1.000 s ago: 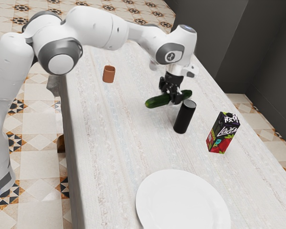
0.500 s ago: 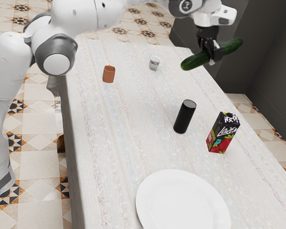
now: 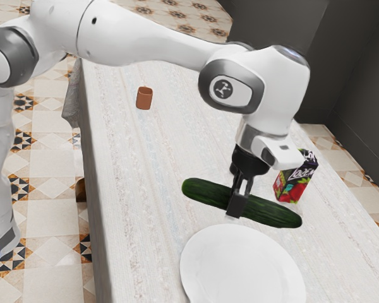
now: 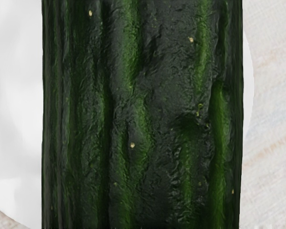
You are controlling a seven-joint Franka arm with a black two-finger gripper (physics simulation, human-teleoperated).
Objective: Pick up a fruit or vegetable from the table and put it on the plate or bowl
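1. The cucumber is dark green, with lighter green stripes and small pale dots.
2. The plate is white.
3. The tabletop is whitish with fine streaks.
4. The cup is brown.
5. The carton is black, red and green.

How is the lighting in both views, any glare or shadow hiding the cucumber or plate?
Exterior view: soft, even light, no hard shadow on the table; the cucumber in the gripper reads dark, the plate bright white with a clear rim. Wrist view: the cucumber shows green streaks on dark skin; the plate behind it is flat white.
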